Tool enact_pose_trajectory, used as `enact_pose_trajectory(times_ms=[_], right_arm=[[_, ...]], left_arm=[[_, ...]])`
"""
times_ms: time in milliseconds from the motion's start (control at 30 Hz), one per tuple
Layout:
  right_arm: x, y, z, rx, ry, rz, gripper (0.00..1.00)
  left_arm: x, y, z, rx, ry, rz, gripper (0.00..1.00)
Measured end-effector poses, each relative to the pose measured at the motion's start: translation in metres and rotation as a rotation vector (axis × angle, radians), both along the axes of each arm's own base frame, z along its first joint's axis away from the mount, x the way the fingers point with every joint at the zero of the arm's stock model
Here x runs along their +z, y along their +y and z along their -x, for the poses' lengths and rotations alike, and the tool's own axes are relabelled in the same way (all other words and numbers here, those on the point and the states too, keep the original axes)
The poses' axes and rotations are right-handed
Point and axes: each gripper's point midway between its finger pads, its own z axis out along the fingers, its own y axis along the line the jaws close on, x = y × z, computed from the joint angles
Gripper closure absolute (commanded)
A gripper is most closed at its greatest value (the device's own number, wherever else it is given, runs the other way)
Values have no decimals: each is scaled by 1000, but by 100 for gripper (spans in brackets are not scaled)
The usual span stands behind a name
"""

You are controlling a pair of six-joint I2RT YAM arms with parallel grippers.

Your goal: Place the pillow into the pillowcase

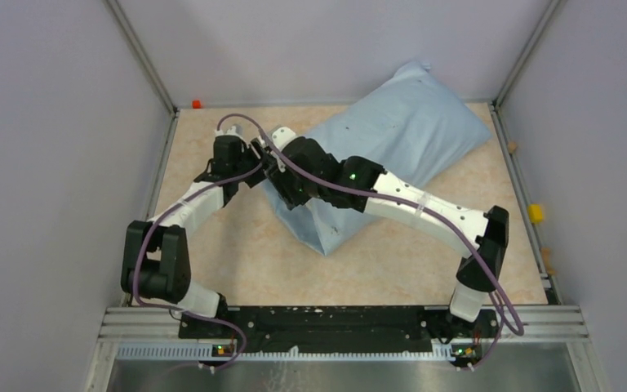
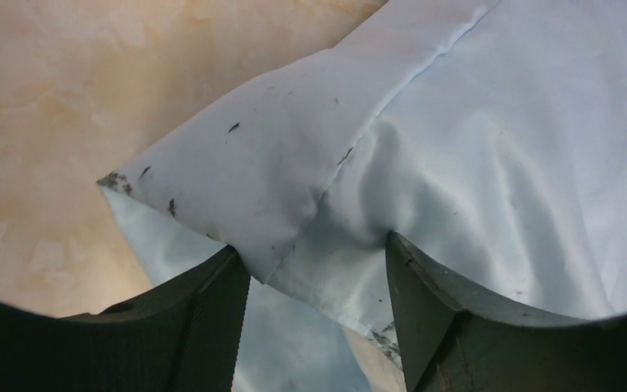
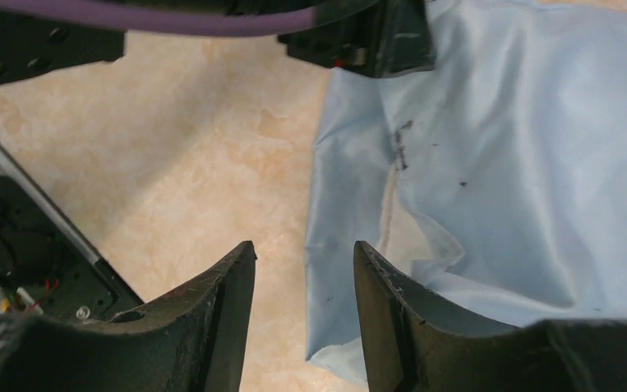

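The light-blue pillowcase (image 1: pixel 408 131) lies plump and diagonal across the table, from the far right corner down to its open end near the middle. Almost all of the pillow is hidden inside it. Only a small off-white patch (image 3: pixel 410 222) shows at the open end. Both grippers meet at that end. My left gripper (image 1: pixel 259 155) (image 2: pixel 312 243) is open, its fingers astride a folded hem of the pillowcase (image 2: pixel 498 163), and the right fingertip (image 2: pixel 404 261) dents the cloth. My right gripper (image 1: pixel 277 183) (image 3: pixel 304 243) is open, with the limp edge of the pillowcase (image 3: pixel 539 163) lying well below its fingers, ungripped.
Grey walls close in the beige table (image 1: pixel 237 261) on three sides. A small red piece (image 1: pixel 197 104) sits at the back left corner and a yellow one (image 1: pixel 535 213) on the right rail. The two arms meet nearly tip to tip, and the right gripper is higher than the left.
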Motion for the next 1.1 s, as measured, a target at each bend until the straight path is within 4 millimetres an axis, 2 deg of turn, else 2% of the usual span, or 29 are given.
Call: enact_pose_trajectory(times_ms=[67, 167, 267, 367, 567, 767, 933, 1100], right_arm=[[-13, 7, 7, 49, 33, 3, 53], [-34, 16, 16, 107, 85, 12, 54], [-57, 25, 20, 142, 125, 36, 54], [-84, 30, 20, 163, 148, 86, 53], [-117, 37, 5, 168, 110, 164, 42], [-143, 40, -17, 165, 20, 256, 36], [-163, 35, -41, 136, -85, 365, 30], [-167, 23, -70, 62, -218, 477, 26]], left_arm=[[-2, -4, -7, -15, 0, 13, 50], [-4, -8, -14, -28, 4, 29, 82], [0, -9, -18, -31, -5, 45, 93], [7, -6, -22, -26, -17, 72, 100], [17, 12, -28, 11, -10, 164, 100], [38, 27, -33, 26, -24, 318, 100], [50, 31, -33, 12, -31, 397, 100], [54, 29, -31, -9, -29, 417, 100]])
